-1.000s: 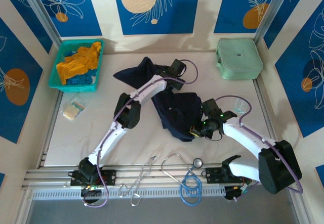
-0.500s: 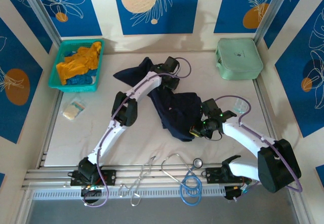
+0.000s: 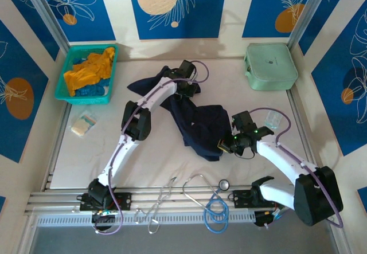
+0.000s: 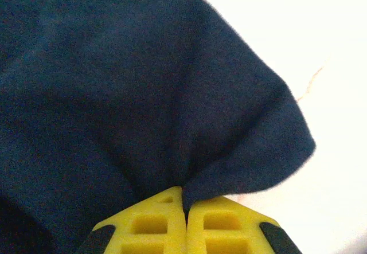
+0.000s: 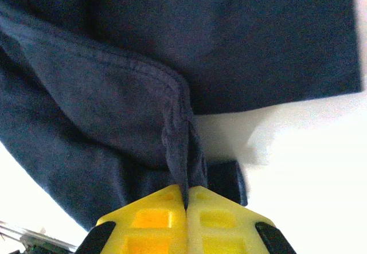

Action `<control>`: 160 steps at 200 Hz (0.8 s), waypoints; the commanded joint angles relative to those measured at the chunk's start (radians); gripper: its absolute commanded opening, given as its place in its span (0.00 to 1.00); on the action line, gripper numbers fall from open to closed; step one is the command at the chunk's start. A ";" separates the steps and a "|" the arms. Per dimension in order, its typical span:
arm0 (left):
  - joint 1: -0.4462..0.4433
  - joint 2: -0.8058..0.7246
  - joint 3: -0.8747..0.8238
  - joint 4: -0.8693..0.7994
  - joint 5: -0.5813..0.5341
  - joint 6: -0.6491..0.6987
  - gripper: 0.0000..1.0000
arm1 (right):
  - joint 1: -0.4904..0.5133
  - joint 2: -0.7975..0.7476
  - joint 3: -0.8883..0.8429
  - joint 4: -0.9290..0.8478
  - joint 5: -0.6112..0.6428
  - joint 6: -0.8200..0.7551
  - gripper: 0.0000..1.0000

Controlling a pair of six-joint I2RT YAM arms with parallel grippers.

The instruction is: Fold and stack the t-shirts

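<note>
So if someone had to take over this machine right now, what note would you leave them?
Left claw: shut on the navy t-shirt, pinching a fold near its far end.
Right claw: shut on a hemmed edge of the same shirt, near right side.
The navy t-shirt lies crumpled in the middle of the table. The mustard t-shirt and blue t-shirt are heaped in the teal basket, far left.
Done: nothing folded or stacked.
Left: spread and fold the navy one, fold the other two, then stack.

A: Lighting up top?
B: Even and bright, sharp throughout; only soft shadows on the white table [image 3: 166, 162].
A: And the wrist cameras?
B: Close and soft; the navy t-shirt [image 4: 114, 82] goes murky, the table behind it glares nearly white
</note>
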 commanded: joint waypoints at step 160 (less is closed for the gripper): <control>0.044 -1.419 -1.201 0.267 -0.343 -0.131 0.00 | -0.219 0.063 0.209 -0.005 -0.227 -0.130 0.00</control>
